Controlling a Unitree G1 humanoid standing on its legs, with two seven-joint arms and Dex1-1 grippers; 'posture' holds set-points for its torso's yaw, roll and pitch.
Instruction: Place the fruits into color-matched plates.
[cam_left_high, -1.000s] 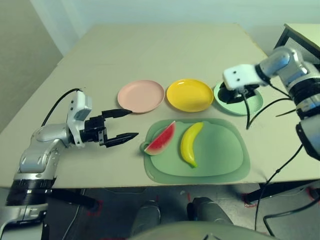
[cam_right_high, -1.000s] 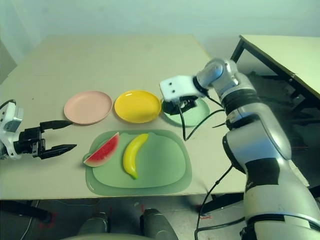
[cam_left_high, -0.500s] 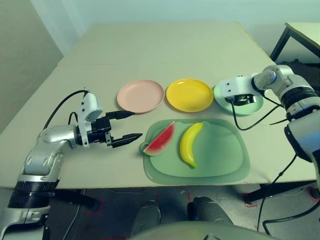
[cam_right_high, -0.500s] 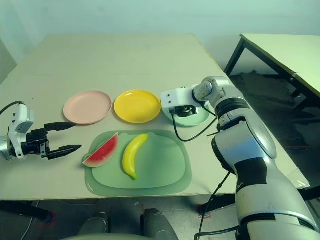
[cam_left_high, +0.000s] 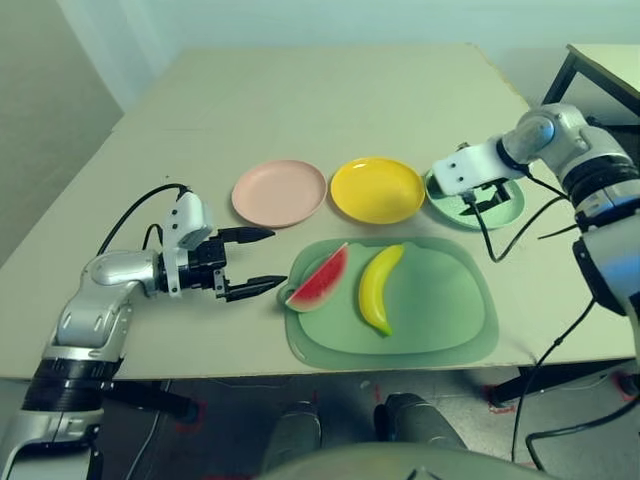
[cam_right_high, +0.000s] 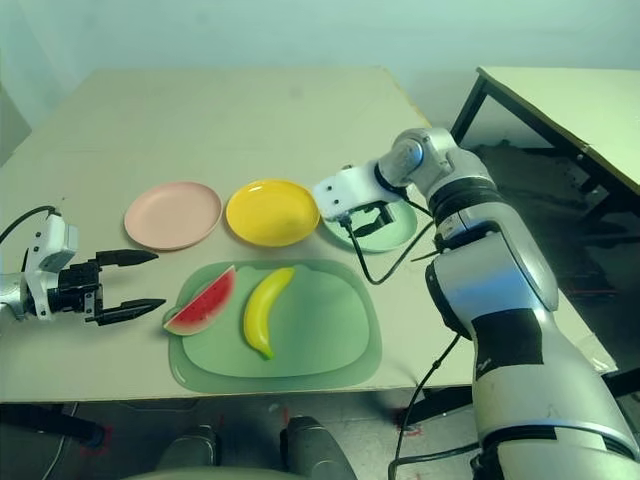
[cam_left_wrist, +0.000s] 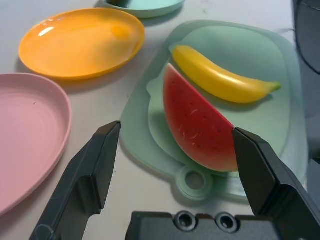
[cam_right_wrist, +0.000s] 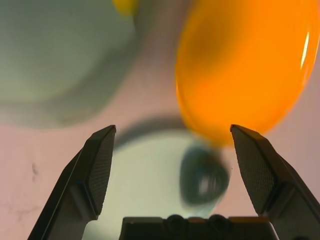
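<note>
The left end effector (cam_left_high: 250, 262) hovers low over the surface, its two fingers spread wide and empty, pointing at the watermelon wedge (cam_left_high: 320, 279). The wedge lies just beyond its fingertips on the near-left edge of the green mat (cam_left_high: 440, 320), long axis running diagonally, the rind side toward the end effector. The banana (cam_left_high: 379, 287) lies just beside the wedge, farther onto the mat. The pink plate (cam_left_high: 279, 192) sits just behind the mat's left corner, so the left arm looks the nearer one. The right end effector (cam_left_high: 483, 193), also wide open and empty, hangs over the green plate (cam_left_high: 505, 211) behind the mat's right corner (the avocado (cam_right_wrist: 203, 181) rests in it)
</note>
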